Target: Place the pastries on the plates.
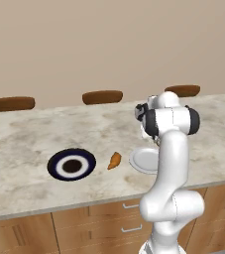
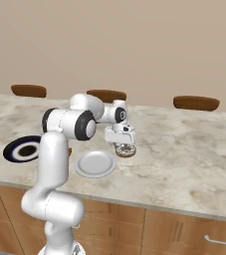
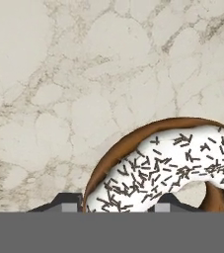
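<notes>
A ring donut [image 2: 125, 151] [image 3: 158, 163], brown with white icing and dark sprinkles, lies at counter level just right of the white plate [image 2: 95, 163] [image 1: 141, 159]. My gripper [image 2: 124, 145] [image 3: 118, 202] points straight down over it, shut on the donut, with a finger tip on either side of the ring's near part. The orange-brown croissant piece [image 1: 114, 160] lies on the marble between the white plate and the dark blue plate [image 1: 72, 164] [image 2: 22, 148]. Both plates are bare. My arm hides the white plate's right part in the left base view.
The marble counter [image 1: 25, 144] runs wide, with wooden drawers [image 1: 99, 218] under its front edge. Three brown oval stool tops [image 1: 11, 103] [image 1: 102, 96] [image 1: 182, 90] stand behind its far edge. Bare marble stretches right of the donut.
</notes>
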### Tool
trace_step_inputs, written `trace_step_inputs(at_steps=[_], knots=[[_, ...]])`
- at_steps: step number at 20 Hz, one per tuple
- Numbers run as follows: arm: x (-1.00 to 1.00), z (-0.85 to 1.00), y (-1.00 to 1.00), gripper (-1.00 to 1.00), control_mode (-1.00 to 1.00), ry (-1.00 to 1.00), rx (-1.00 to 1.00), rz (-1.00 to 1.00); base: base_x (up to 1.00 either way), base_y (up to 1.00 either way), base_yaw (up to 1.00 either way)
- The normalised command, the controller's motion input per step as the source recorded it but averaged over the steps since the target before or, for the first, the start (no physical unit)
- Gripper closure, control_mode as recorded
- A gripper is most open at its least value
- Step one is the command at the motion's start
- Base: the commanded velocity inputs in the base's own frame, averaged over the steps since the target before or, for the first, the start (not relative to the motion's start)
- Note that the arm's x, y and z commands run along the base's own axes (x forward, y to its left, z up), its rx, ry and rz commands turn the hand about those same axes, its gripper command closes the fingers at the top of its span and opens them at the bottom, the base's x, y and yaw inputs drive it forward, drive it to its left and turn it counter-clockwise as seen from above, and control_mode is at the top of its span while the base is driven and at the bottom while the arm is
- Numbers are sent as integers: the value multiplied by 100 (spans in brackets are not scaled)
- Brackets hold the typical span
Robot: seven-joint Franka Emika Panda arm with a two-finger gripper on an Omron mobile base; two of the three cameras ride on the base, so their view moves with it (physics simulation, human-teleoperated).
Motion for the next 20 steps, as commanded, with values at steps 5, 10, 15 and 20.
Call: trace_step_inputs(at_steps=[5, 10, 15, 20], knots=[[-12, 14, 0, 100, -100, -2, 2, 1, 0, 0, 0], [-26, 59, 13, 100, -100, -9, 6, 3, 0, 0, 0], [-44, 9, 58, 100, -100, -1, 2, 2, 0, 0, 0], [-56, 6, 47, 100, -100, -2, 0, 0, 0, 0, 0]])
